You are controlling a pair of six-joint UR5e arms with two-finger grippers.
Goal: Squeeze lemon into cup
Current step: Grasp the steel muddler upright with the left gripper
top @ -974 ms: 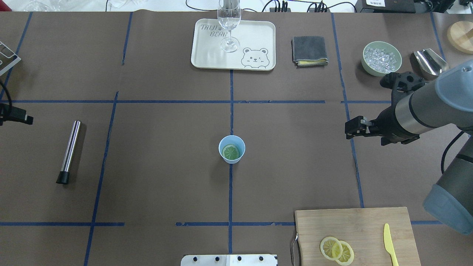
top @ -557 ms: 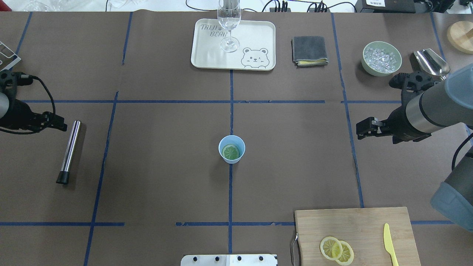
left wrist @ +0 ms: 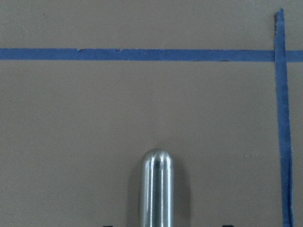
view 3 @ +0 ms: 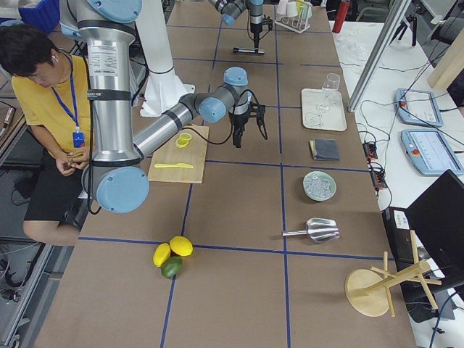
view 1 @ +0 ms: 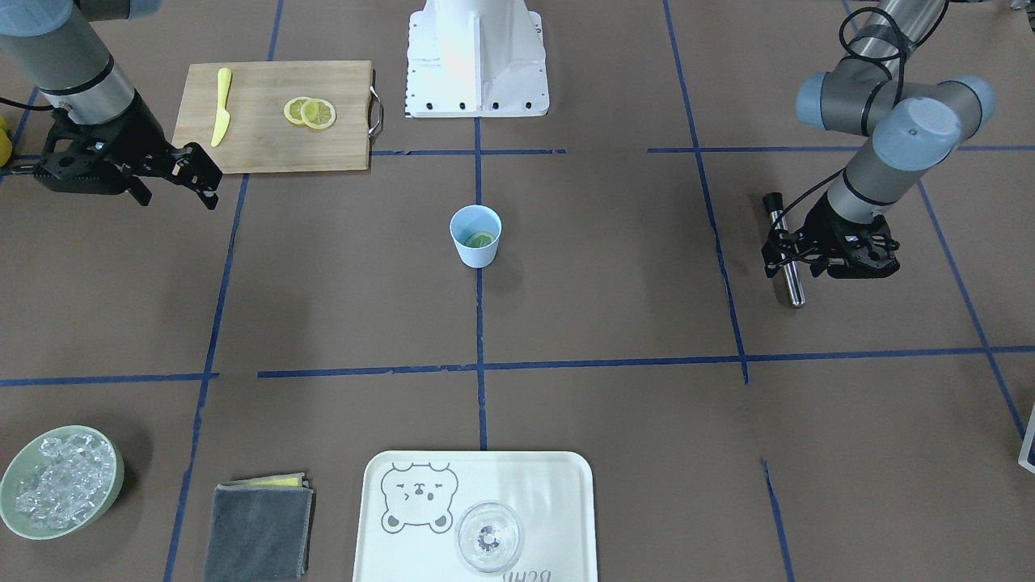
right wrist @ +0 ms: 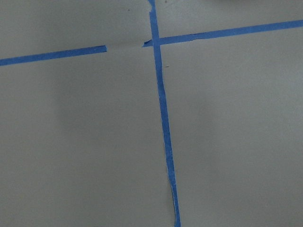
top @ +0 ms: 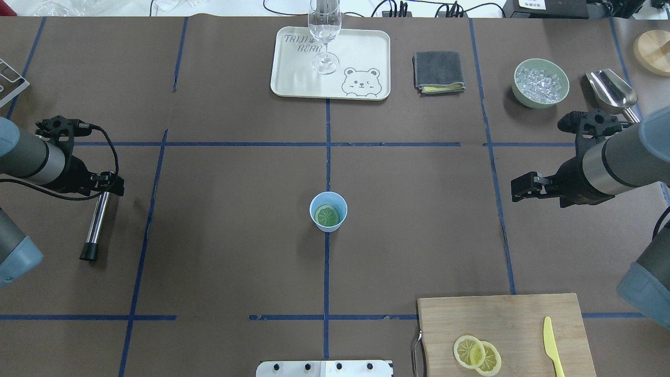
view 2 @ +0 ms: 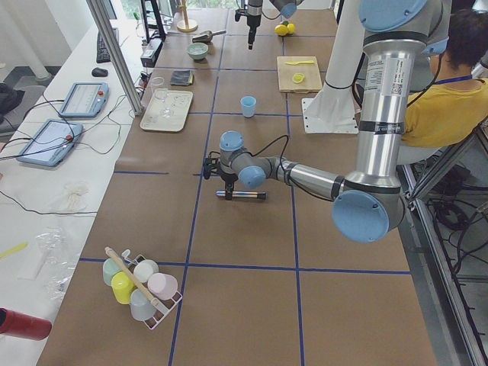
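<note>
The pale blue cup (top: 328,211) (view 1: 475,236) stands at the table's middle with one lemon slice (top: 327,215) lying flat inside it. Two more lemon slices (top: 476,353) (view 1: 309,112) overlap on the wooden cutting board (top: 502,317). My left gripper (top: 115,185) (view 1: 776,257) is open over the far end of a steel rod (top: 97,220) (left wrist: 156,189), which lies on the table between its fingers. My right gripper (top: 517,188) (view 1: 202,174) hovers open and holds nothing, well to the right of the cup.
A yellow knife (top: 549,340) lies on the board. At the back are a bear tray (top: 366,52) with a stemmed glass (top: 324,36), a grey cloth (top: 438,71), a green ice bowl (top: 540,82) and a metal scoop (top: 610,88). A seated person (view 3: 43,101) is beside the robot.
My left arm has swung in from the left edge and now sits over the rod's far end. My right arm has drawn back to the right, away from the cup.
</note>
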